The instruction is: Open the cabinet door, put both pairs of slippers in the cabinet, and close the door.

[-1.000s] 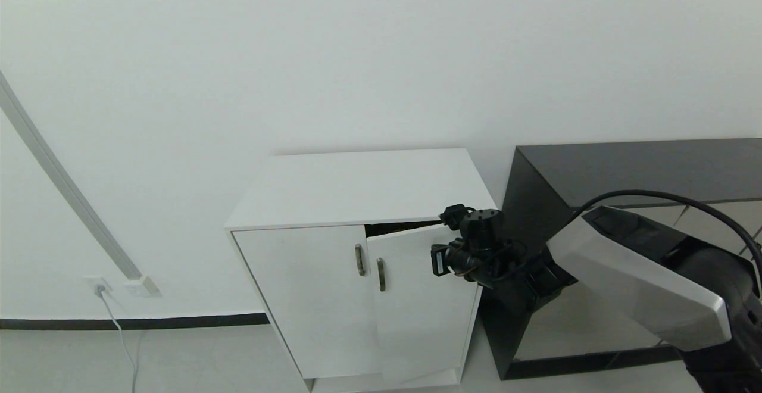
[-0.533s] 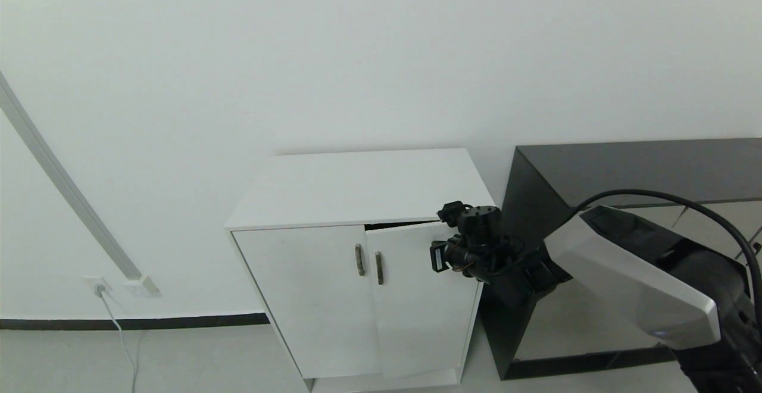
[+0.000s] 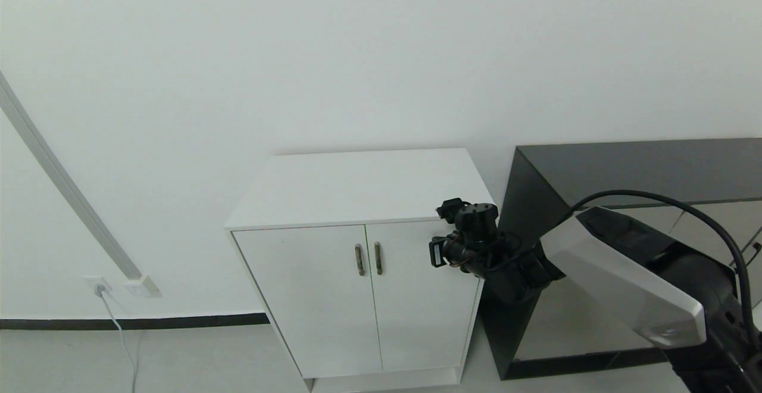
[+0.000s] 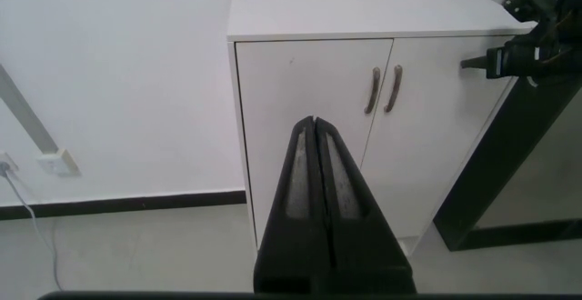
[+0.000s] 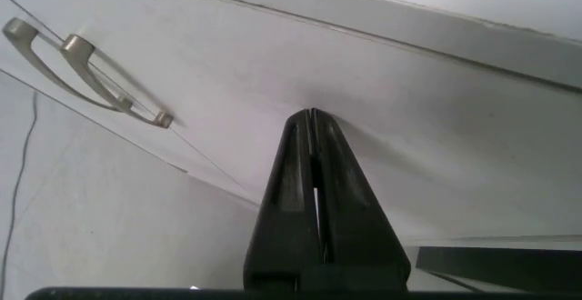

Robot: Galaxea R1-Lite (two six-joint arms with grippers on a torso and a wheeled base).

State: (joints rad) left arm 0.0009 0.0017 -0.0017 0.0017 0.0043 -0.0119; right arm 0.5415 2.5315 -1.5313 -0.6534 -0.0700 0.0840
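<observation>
pale wall (image 3: pixel 357 53) fills the background, and the white cabinet (image 3: pixel 357 184) stands backed against it on the grey floor (image 3: pixel 178 357), just beside a black unit (image 3: pixel 625 167) on its right.

you have both doors lying flush. the left door (image 3: pixel 303 298) and the right door (image 3: pixel 422 309) meet at the middle seam, with the two handles (image 3: pixel 359 259) side by side there. no dark gap runs along the top edge.

your right gripper (image 3: pixel 433 254) has its fingers pressed together with nothing between them. the tips rest on the upper face of the right door, apart from the handles and nearer the hinge edge. that looks like a push rather than a grasp, since closed fingers make one stiff point to lean on a flat panel.

your left gripper (image 4: pixel 314 123) is also pinched closed and empty. it is held well back from the cabinet and pointed at the doors, probably to stay clear of the door's swing.

judging by how things lie, closing the door is the last step and it looks finished. any slippers put away would now sit behind those shut doors.

when you draw the right arm off, pull it straight back. a sideways drag could catch the handles, and a door without a catch may drift open.
</observation>
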